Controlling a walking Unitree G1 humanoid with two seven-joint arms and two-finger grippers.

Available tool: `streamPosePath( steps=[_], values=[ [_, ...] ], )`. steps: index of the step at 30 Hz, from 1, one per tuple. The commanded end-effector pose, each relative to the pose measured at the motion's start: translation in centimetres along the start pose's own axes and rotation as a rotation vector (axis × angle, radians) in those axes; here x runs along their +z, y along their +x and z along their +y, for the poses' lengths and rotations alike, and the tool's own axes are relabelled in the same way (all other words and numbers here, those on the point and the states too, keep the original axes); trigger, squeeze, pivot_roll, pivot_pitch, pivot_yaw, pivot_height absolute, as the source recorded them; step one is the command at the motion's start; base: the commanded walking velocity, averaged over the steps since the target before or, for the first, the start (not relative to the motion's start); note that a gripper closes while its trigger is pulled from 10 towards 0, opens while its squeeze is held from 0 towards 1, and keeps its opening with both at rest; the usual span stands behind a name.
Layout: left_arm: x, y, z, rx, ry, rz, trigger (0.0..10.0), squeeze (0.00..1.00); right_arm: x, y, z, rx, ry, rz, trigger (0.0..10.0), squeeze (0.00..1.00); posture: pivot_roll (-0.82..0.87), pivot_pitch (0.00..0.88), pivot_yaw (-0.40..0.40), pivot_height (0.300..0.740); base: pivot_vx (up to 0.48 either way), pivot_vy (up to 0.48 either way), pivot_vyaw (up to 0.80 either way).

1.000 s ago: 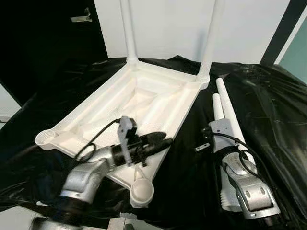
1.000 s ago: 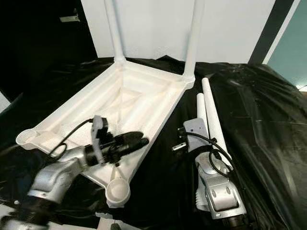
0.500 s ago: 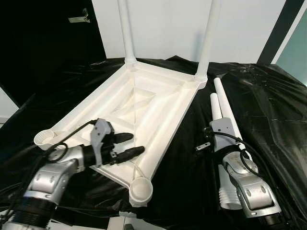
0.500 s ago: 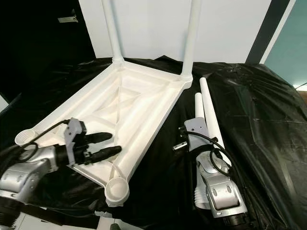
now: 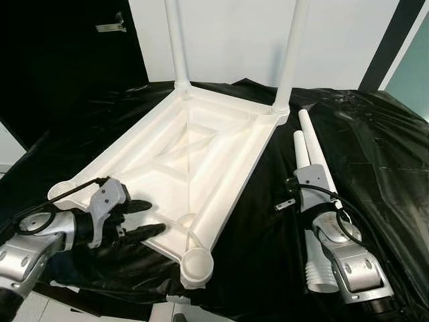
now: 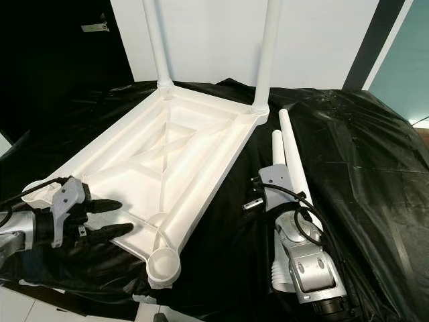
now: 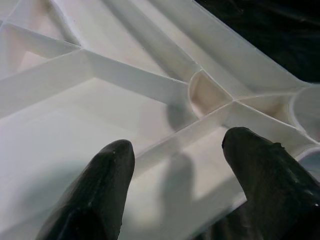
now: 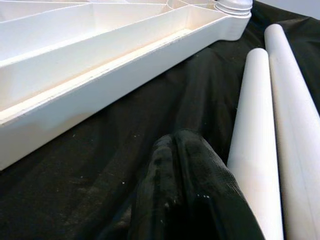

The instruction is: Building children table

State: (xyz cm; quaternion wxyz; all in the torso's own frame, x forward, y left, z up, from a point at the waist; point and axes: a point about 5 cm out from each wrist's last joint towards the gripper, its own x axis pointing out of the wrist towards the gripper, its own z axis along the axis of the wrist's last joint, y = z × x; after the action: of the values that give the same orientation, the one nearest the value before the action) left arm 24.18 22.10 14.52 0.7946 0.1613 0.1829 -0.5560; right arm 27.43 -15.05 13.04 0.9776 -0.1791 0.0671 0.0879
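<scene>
The white children's table top [image 5: 229,191] lies upside down on the black cloth, its ribbed underside facing up. Two white legs [image 5: 175,40] [image 5: 292,47] stand upright in its far corner sockets. Two loose legs [image 5: 310,137] [image 8: 252,145] lie side by side on the cloth to its right. My left gripper [image 5: 153,216] [image 7: 180,140] is open at the near-left edge of the table top, with the near rim between its fingers [image 7: 112,165]. My right gripper [image 8: 182,145] is shut and rests on the cloth beside the loose legs, holding nothing.
Empty round sockets show at the near corner [image 5: 198,266] and the near-left corner [image 5: 64,193] of the table top. The black cloth [image 5: 382,154] is rumpled and spreads wide to the right. A white wall [image 5: 234,33] stands behind, with a dark doorway [image 5: 60,60] to its left.
My left arm has pulled back toward the near left, from over the near rim to the near-left edge, and its fingers have spread. The right arm has stayed still.
</scene>
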Motion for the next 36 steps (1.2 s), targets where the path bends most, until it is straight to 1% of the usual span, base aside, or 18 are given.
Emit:
streamPosePath(
  steps=[1, 2, 6, 12, 16, 17, 18, 21, 22, 24, 25, 26, 28, 32, 33, 34, 35, 36],
  values=[
    [-0.1, -0.6, -3.8, -0.632, 0.034, 0.030, 10.0, 0.00, -0.2, 0.1, 0.0, 0.001, 0.003, 0.005, 10.0, 0.00, 0.01, 0.000, -0.009, 0.740, 0.000, 0.000, 0.00],
    [-0.5, -0.4, -4.4, -0.667, 0.045, 0.053, 10.0, 0.00, -0.2, 0.2, -0.1, 0.003, 0.003, 0.004, 10.0, 0.00, 0.01, 0.000, -0.009, 0.740, 0.000, 0.000, 0.00],
    [-1.0, -0.2, -5.2, -0.708, 0.052, 0.077, 10.0, 0.00, -0.1, 0.2, -0.1, 0.006, 0.002, 0.003, 10.0, 0.00, 0.01, 0.000, -0.011, 0.740, 0.000, 0.000, 0.00],
    [-1.6, -0.3, -5.5, -0.735, 0.040, 0.109, 10.0, 0.00, -0.2, 0.2, -0.1, 0.007, -0.001, 0.005, 10.0, 0.00, 0.01, 0.000, -0.013, 0.740, 0.000, 0.000, 0.00],
    [-2.3, 0.4, -5.5, -0.741, 0.060, 0.123, 10.0, 0.00, -0.2, 0.2, -0.1, 0.008, 0.001, 0.006, 10.0, 0.00, 0.00, 0.000, -0.013, 0.740, 0.000, 0.000, 0.00],
    [-3.5, 1.7, -5.5, -0.701, 0.109, 0.222, 10.0, 0.00, -0.1, 0.1, 0.0, 0.011, 0.006, 0.002, 10.0, 0.00, 0.00, 0.000, -0.013, 0.740, 0.000, 0.000, 0.00],
    [-3.5, 1.7, -5.5, -0.701, 0.109, 0.222, 10.0, 0.00, -0.1, 0.1, 0.0, 0.011, 0.006, 0.002, 10.0, 0.00, 0.00, 0.000, -0.013, 0.740, 0.000, 0.000, 0.00],
    [-5.0, 3.5, -5.3, -0.635, 0.155, 0.332, 10.0, 0.00, 0.1, 0.1, -0.1, 0.011, 0.010, -0.003, 10.0, 0.00, -0.01, 0.000, -0.011, 0.740, 0.000, 0.000, 0.00],
    [-5.4, 4.1, -5.2, -0.616, 0.169, 0.351, 9.6, 0.00, 0.2, 0.1, -0.2, 0.008, 0.012, -0.006, 10.0, 0.00, -0.01, 0.000, -0.010, 0.740, 0.000, 0.000, 0.00],
    [-5.6, 4.4, -5.2, -0.605, 0.179, 0.364, 9.6, 0.00, 0.2, 0.1, -0.2, 0.006, 0.014, -0.008, 10.0, 0.00, -0.01, 0.000, -0.010, 0.740, 0.000, 0.000, 0.00],
    [-5.8, 4.8, -5.1, -0.594, 0.189, 0.369, 6.1, 0.00, 0.3, 0.1, -0.3, 0.004, 0.016, -0.010, 10.0, 0.00, -0.01, 0.000, -0.008, 0.740, 0.000, 0.000, 0.00],
    [-5.9, 5.6, -4.9, -0.557, 0.189, 0.354, 0.0, 0.00, 0.5, 0.1, -0.4, 0.001, 0.017, -0.015, 10.0, 0.00, -0.02, 0.000, -0.005, 0.740, 0.000, 0.000, 0.00],
    [-5.8, 6.1, -4.8, -0.531, 0.188, 0.340, 0.0, 0.00, 0.6, 0.1, -0.4, -0.001, 0.018, -0.018, 10.0, 0.00, -0.02, 0.000, -0.006, 0.740, 0.000, 0.000, 0.00],
    [-3.9, 10.4, -3.2, -0.274, 0.135, 0.173, 0.0, 0.00, 1.0, -0.2, -0.4, -0.007, 0.023, -0.031, 10.0, 0.00, -0.03, 0.000, -0.001, 0.740, 0.000, 0.000, 0.00],
    [-3.5, 11.3, -2.9, -0.226, 0.120, 0.140, 0.0, 0.00, 1.1, -0.2, -0.4, -0.008, 0.024, -0.032, 10.0, 0.00, -0.03, 0.000, -0.001, 0.740, 0.000, 0.000, 0.00],
    [-3.5, 11.3, -2.9, -0.226, 0.120, 0.140, 0.0, 0.00, 1.1, -0.2, -0.4, -0.008, 0.024, -0.032, 10.0, 0.00, -0.03, 0.000, -0.001, 0.740, 0.000, 0.000, 0.00],
    [-2.4, 12.8, -2.5, -0.147, 0.076, 0.073, 0.0, 0.00, 1.2, -0.3, -0.4, -0.008, 0.025, -0.034, 10.0, 0.00, -0.03, 0.000, -0.001, 0.740, 0.000, 0.000, 0.00],
    [-2.4, 12.8, -2.5, -0.147, 0.076, 0.073, 0.0, 0.00, 1.2, -0.3, -0.4, -0.008, 0.025, -0.034, 10.0, 0.00, -0.03, 0.000, -0.001, 0.740, 0.000, 0.000, 0.00]
  ],
)
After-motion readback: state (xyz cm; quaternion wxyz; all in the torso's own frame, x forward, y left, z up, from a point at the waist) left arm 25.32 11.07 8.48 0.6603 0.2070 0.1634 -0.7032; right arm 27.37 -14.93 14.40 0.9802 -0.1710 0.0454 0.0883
